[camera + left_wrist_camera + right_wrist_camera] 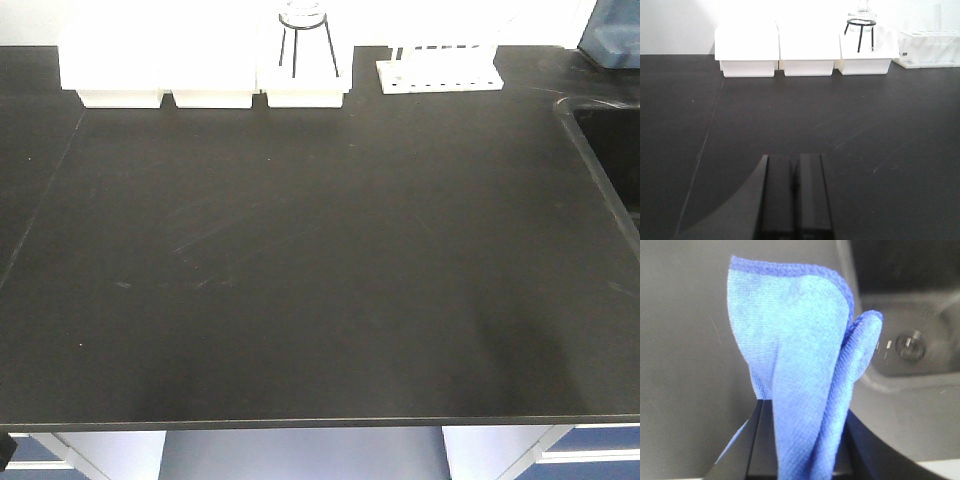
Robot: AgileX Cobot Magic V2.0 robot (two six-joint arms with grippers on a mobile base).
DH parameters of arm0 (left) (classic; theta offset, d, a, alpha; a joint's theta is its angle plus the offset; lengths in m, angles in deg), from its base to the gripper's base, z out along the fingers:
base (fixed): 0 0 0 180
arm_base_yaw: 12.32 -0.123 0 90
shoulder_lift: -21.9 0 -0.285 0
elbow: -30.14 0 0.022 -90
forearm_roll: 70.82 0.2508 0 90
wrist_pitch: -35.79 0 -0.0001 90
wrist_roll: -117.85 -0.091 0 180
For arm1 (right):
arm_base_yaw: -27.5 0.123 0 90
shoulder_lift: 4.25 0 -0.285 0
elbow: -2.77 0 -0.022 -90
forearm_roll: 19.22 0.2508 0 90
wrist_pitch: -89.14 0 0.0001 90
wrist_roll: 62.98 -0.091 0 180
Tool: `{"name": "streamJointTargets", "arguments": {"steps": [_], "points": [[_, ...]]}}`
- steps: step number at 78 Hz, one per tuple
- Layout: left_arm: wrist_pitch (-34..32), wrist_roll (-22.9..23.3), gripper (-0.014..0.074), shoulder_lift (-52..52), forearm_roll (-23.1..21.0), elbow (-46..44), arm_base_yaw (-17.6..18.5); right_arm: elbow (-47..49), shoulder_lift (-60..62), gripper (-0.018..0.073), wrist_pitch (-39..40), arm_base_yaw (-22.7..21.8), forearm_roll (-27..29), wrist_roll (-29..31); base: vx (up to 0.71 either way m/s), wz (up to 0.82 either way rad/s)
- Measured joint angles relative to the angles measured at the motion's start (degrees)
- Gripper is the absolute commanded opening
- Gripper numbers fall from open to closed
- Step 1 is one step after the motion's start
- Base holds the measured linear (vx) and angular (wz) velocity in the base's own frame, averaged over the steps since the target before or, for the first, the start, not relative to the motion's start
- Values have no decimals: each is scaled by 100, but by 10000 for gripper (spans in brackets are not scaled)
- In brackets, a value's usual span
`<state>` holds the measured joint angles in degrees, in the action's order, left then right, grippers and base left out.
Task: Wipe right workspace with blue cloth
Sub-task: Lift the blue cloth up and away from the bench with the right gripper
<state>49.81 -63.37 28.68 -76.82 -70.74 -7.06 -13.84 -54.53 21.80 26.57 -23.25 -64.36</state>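
Held: blue cloth (800, 365), pinched in right gripper (801, 452), folds filling centre of right wrist view. Behind it, bench (685, 370) at left, sink (900, 305) with drain (910, 346) at upper right. Cloth-to-bench contact: cannot tell. Idle: left gripper (795, 195) pressed together, holding nothing, low centre of its view, facing white tubs (807, 52). Judgement: grasp done; right workspace in view, wiping not yet begun, whole wipe left.

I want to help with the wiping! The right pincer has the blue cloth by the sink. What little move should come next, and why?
Probably swing the right pincer away from the sink toward the right workspace, the right part of the bench. It grips the blue cloth, held up by the sink edge, not pressed on any surface.
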Motion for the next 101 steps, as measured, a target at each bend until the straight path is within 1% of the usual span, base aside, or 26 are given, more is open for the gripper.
{"name": "streamJointTargets", "arguments": {"steps": [24,32,43,56,66,73,76,87,101], "points": [[0,0,-6,0,0,0,0,0,165,-7,-21,0,-33,0,0,0],[0,0,-6,0,0,0,0,-51,172,-7,246,0,-33,0,0,0],[0,0,-6,0,0,0,0,-522,241,-7,1219,0,-33,5,0,0],[0,0,-6,0,0,0,0,-1612,591,-7,2505,0,-27,5,0,0],[0,0,-6,0,0,0,0,-2469,1001,-7,3705,0,-27,16,0,0],[0,0,-6,0,0,0,0,-2959,1200,-7,4505,0,-27,16,0,0],[0,0,-6,0,0,0,0,-3135,1252,-7,4734,0,-27,16,0,0],[0,0,-6,0,0,0,0,-3604,1298,-7,5186,0,-27,16,0,0],[0,0,-6,0,0,0,0,-3754,1313,-7,5271,0,-27,16,0,0]]}}
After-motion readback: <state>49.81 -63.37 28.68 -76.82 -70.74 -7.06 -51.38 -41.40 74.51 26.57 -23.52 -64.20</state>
